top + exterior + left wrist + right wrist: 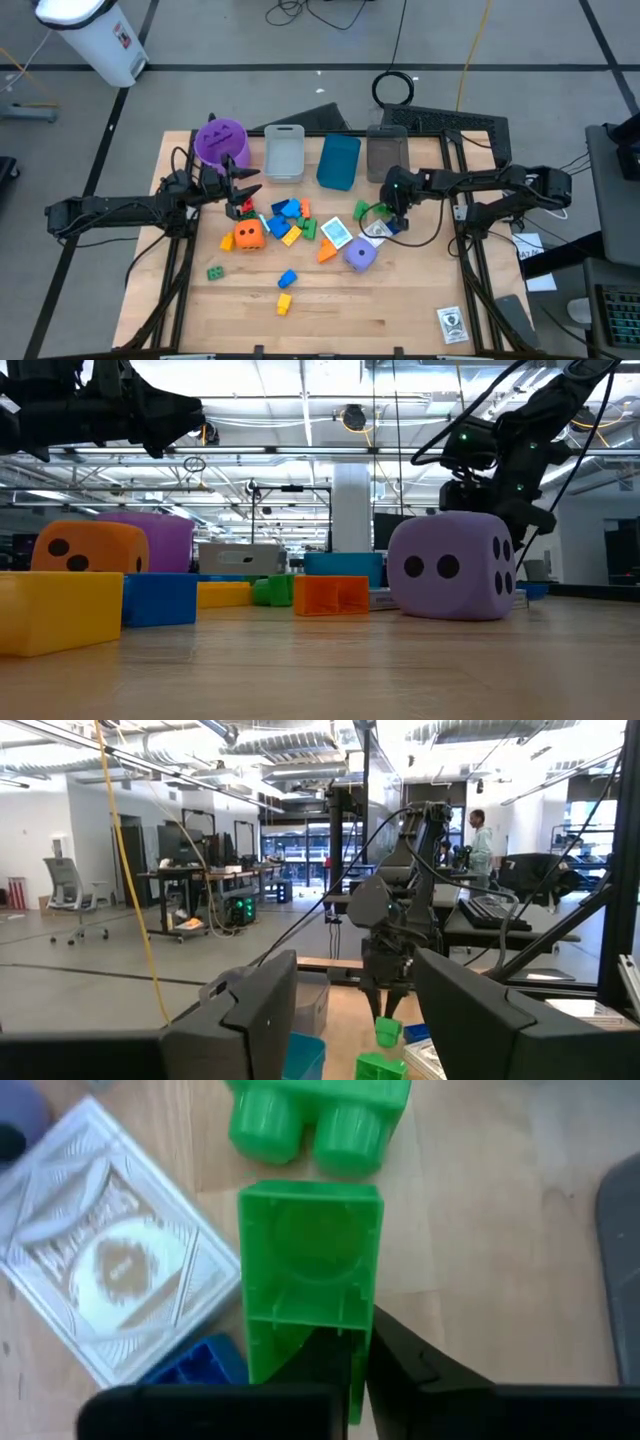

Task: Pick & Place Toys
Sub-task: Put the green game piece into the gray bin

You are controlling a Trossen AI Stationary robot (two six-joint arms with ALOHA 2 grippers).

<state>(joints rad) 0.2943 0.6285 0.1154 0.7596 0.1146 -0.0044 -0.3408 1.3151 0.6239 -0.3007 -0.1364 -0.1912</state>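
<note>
High view gives me the wooden worktop (400,300) first, with both arms reaching in from its left and right edges. Along the far edge I see a row: a purple cup (220,140), a clear bin (284,152), a blue bin (338,161) and a grey bin (386,152).

Next in size are the dice. The orange die (249,235) sits left of the worktop's middle, and the purple die (360,256) sits right of the middle, toward the near edge. Two white-grey printed card packs (336,232) lie just beyond the purple die.

My left gripper (243,195) hangs above the worktop near the purple cup, its fingers parted with nothing between them that I can see.

My right gripper (345,1365) is down near the grey bin, fingers clamped on a green brick (310,1270). A second green brick (318,1115) lies just beside it on the wood.

The small bricks (288,218) are heaped at the middle, between the two dice. A few lie apart toward the near edge: one green (215,272), one blue (288,278), one yellow (284,302).
</note>
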